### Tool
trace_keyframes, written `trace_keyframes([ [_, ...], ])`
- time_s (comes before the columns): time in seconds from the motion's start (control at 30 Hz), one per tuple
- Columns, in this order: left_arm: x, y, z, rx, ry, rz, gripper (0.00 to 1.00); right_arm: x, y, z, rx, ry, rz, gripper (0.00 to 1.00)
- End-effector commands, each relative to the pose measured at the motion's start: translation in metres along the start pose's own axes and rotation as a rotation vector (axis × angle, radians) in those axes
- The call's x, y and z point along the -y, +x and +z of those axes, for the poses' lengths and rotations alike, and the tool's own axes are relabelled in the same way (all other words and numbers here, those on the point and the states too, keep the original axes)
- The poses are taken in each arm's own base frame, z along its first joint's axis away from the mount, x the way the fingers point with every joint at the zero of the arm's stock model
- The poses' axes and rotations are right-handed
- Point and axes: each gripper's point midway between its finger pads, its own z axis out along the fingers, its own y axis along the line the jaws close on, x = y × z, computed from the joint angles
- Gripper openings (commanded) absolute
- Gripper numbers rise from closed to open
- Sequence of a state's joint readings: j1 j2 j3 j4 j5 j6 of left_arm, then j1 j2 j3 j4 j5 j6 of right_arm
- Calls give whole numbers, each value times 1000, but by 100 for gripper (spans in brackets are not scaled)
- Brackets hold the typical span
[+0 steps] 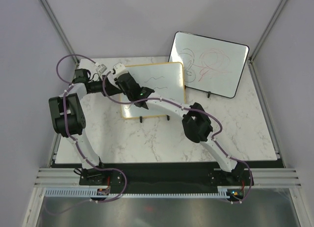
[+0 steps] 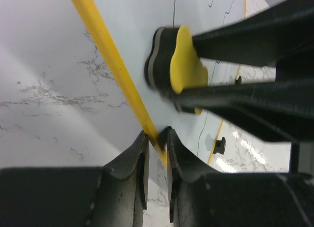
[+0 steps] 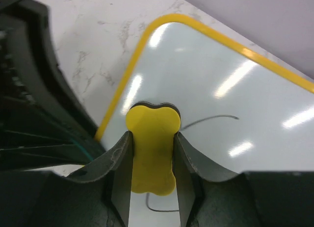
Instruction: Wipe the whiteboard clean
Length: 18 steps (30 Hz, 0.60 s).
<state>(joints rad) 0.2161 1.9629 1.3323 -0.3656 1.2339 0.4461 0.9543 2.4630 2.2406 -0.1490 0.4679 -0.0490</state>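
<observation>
Both clamped at the whiteboard's (image 1: 167, 101) left edge: left end effector (image 2: 157, 143) on its frame (image 2: 98, 35), right end effector (image 3: 152, 158) on the eraser (image 3: 151, 133), squiggles (image 1: 158, 82) mid-board.

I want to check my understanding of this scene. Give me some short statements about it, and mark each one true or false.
1. The right fingers hold a yellow eraser. True.
2. The left fingers are open and apart from the whiteboard. False: they clamp its frame.
3. The whiteboard is already clean. False: black lines remain on it.
4. A black-framed board stands behind the whiteboard, to the right. True.
</observation>
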Motion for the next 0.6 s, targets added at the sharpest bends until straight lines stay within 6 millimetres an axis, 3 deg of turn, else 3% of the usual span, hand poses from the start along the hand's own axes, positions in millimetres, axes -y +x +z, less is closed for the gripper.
trace_keyframes([
  [0.0, 4, -21, -3, 18, -1, 146, 2, 110, 4, -4, -51, 293, 70, 0],
  [0.07, 3, -21, -3, 16, -7, 146, 2, 146, 4, -18, -64, 395, 75, 0],
  [0.13, 3, -22, -3, 16, -9, 149, 2, 169, -5, -31, -57, 434, 90, 0],
  [0.17, 2, -22, -3, 15, -13, 152, 2, 173, 5, -32, -76, 437, 83, 0],
  [0.23, 2, -22, -4, 12, -19, 156, 2, 182, 2, -33, -57, 442, 126, 0],
  [0.37, 4, -24, -4, 13, -18, 163, 2, 149, -17, -14, -9, 328, 123, 0],
  [0.47, 3, -24, -5, 11, -27, 165, 2, 95, -26, 2, 25, 215, 94, 0],
  [0.5, 3, -25, -5, 11, -29, 168, 2, 73, -11, 15, 7, 164, 79, 0],
  [0.53, 3, -25, -5, 10, -29, 168, 2, 62, -25, 15, 41, 139, 89, 0],
  [0.57, 2, -25, -5, 9, -33, 171, 2, 40, -25, 14, 49, 102, 82, 0],
])
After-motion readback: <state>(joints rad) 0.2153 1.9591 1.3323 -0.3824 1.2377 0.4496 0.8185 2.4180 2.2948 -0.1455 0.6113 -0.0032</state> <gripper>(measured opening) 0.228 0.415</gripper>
